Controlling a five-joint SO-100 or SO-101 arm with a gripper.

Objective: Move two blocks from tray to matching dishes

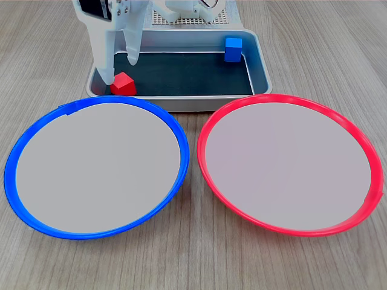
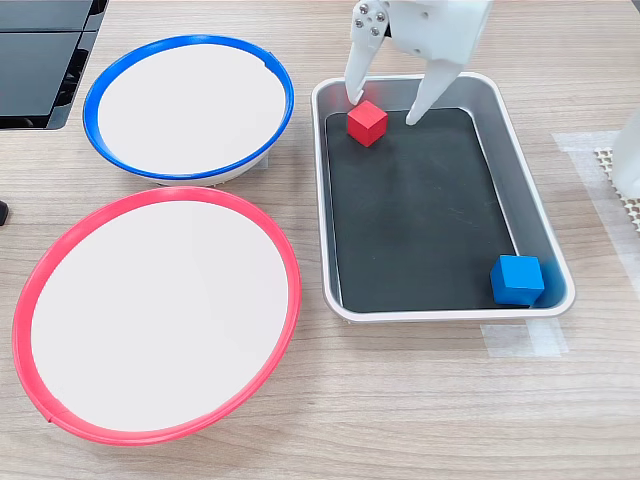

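The grey tray with a black floor holds both blocks. The red block lies in one corner and the blue block in the diagonally opposite corner. My white gripper is open and lowered into the tray, its two fingers straddling the red block; I cannot tell whether they touch it. The blue-rimmed dish and the red-rimmed dish sit side by side next to the tray, both with nothing in them.
The arm's base with a white mesh plate stands behind the tray. Black flat items lie at the second exterior view's upper left. Clear tape sticks to the wooden table by the tray.
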